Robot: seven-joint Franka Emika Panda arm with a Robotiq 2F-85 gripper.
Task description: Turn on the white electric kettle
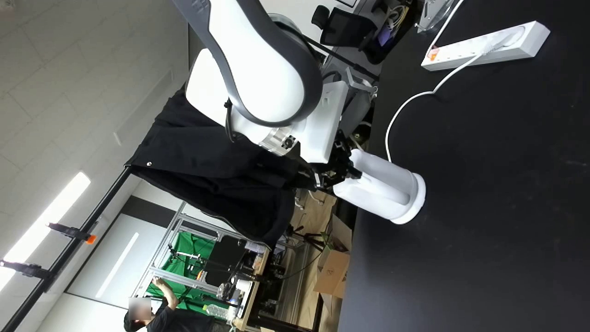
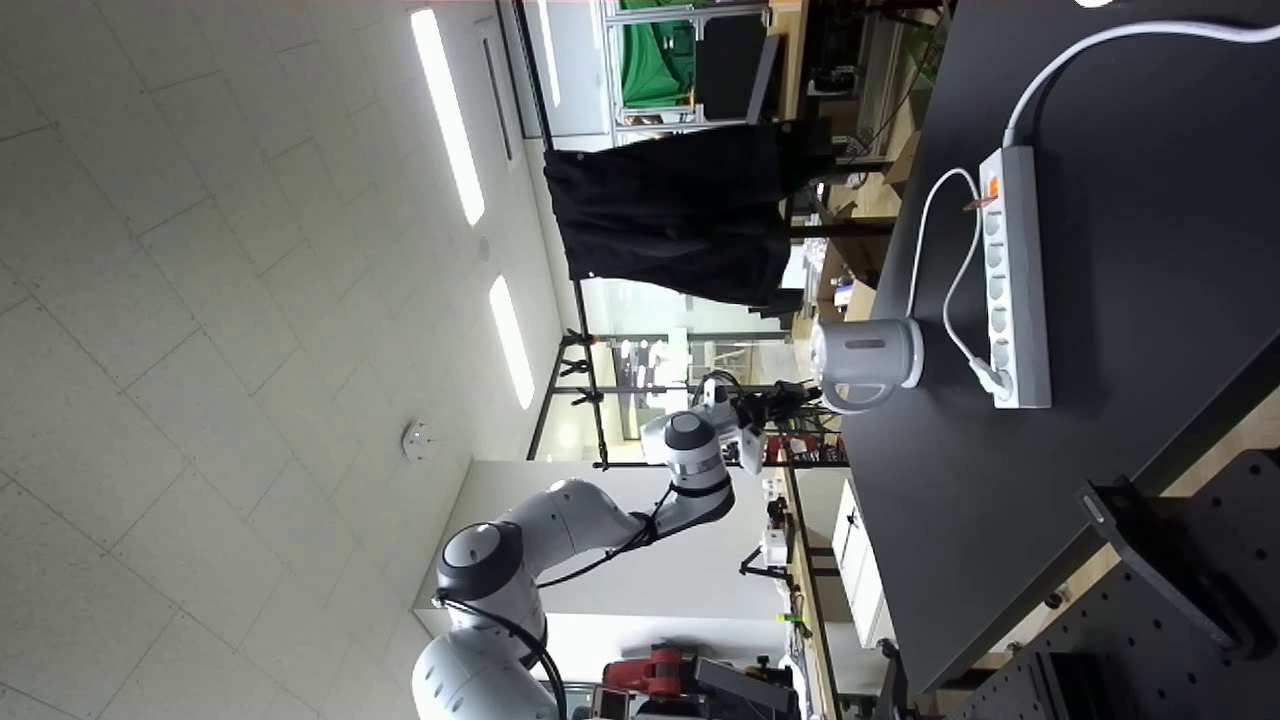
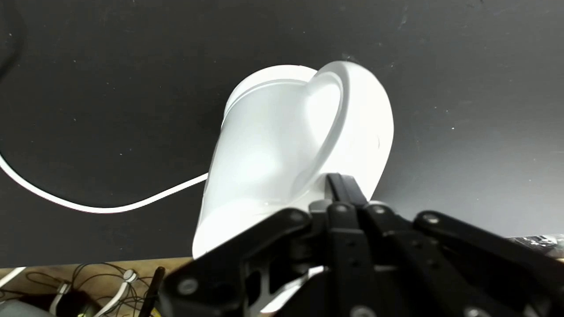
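The white electric kettle (image 1: 385, 193) stands on the black table near its edge; both exterior views are turned sideways. It also shows in another exterior view (image 2: 872, 348) with its handle toward the robot side. In the wrist view the kettle (image 3: 260, 145) fills the middle, its handle on the right. My gripper (image 3: 346, 187) is shut, its fingertips together with nothing between them. The tips are at the upper end of the handle, near the lid; whether they touch it cannot be told. The gripper shows in both exterior views (image 1: 356, 173) (image 2: 815, 393) at the kettle's top.
The thin white cord (image 1: 417, 95) runs from the kettle base to the white power strip (image 1: 488, 48), also in an exterior view (image 2: 1020, 280). The black table (image 1: 484, 221) ends close beside the kettle. A black curtain (image 2: 680, 215) hangs beyond the table.
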